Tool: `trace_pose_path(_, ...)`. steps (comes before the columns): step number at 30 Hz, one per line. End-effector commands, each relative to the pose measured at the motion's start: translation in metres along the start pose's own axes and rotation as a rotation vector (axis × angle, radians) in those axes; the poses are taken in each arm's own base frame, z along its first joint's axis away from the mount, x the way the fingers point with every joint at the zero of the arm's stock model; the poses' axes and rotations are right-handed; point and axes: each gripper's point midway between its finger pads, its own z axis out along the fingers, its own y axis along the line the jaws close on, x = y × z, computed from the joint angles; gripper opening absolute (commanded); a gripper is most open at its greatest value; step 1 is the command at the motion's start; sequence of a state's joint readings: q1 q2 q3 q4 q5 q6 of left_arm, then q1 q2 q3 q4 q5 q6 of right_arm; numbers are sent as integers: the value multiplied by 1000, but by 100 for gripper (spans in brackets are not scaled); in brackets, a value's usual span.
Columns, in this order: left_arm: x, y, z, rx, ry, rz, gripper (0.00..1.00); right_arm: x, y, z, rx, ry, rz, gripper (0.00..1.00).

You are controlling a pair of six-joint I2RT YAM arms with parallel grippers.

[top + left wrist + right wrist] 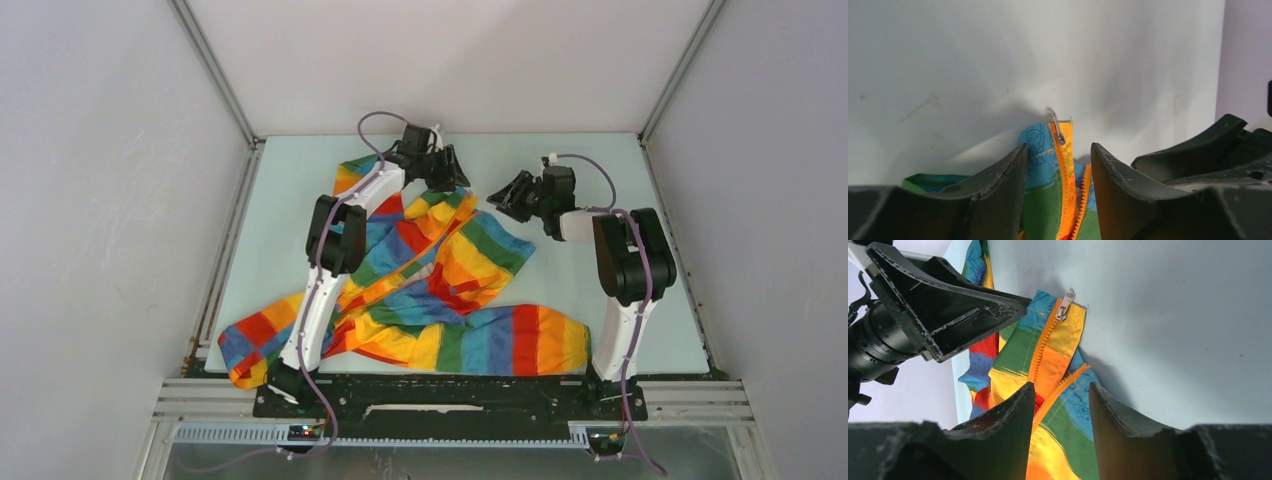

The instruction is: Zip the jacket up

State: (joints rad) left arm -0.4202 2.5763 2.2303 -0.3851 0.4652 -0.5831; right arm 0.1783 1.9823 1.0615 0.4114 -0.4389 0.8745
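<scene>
jacket: part of its left side hidden under the left arm, seen from above
zipper pull: too small to make out from above
zipper strip: lower run cut off at both wrist views' bottom edge

The top external camera sits high behind the 2 arm bases, facing forward and down over the whole table. The left wrist camera looks out between the fingers of the left gripper, close on the edge of the jacket. The right wrist camera looks past the right gripper at that edge from another side, equally near. Both share the zipper pull; the right also shows the left gripper.
</scene>
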Motion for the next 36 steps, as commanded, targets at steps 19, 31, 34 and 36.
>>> trace_pose_path(19,24,-27,24,143,69,-35,47,12,-25,-8,-31,139,-28,51)
trace_pose_path(31,20,-55,23,311,72,-78,15,1,-36,-10,-24,98,17,52)
trace_pose_path(34,11,-74,12,411,64,-85,1,-6,-34,-11,-73,63,42,59)
trace_pose_path(36,3,-84,5,460,50,-84,0,-11,-26,-11,-118,47,36,62)
